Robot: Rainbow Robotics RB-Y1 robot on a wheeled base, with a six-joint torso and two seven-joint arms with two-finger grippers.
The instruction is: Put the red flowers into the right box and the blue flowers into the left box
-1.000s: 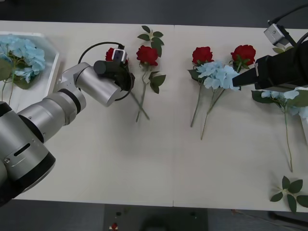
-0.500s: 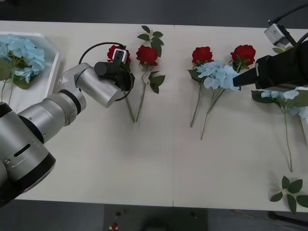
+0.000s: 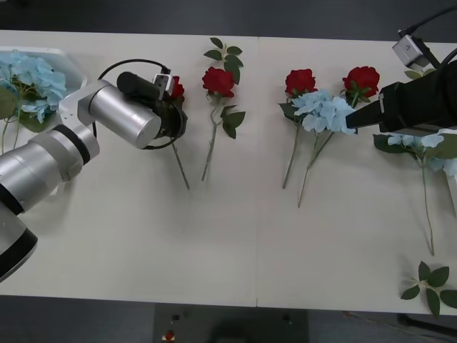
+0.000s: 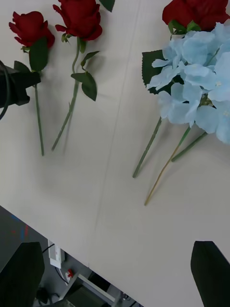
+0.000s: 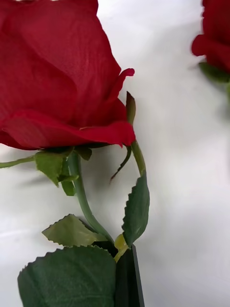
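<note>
A wide cream table [image 3: 235,243] carries the sorting job. At its ten o'clock edge sits the large shallow white plastic tray with angled corners, the left box [image 3: 71,107], already holding fluffy pale sky-blue hydrangea-like stems [image 3: 32,78]. Another blue cluster [image 3: 325,111] lies at two o'clock among two deep red artificial roses [image 3: 300,81], with a further blue stem [image 3: 428,153] at three o'clock under the right arm.

The left gripper [image 3: 173,107], at eleven o'clock, is clenched on the thin green stem of the leftmost red rose [image 3: 175,88], just below its head; a fourth rose [image 3: 218,81] lies just beside it at twelve. The right gripper [image 4: 115,268] hovers released above the central flowers.

These roses look light, with soft fabric heads and leaves and a slim, likely springy stem; the stem under the bloom seems the safest hold, as petals would crush.

Both wrist views show the black fingers [image 5: 128,278] pinching stem among leaves. The front view alone places the tray.
</note>
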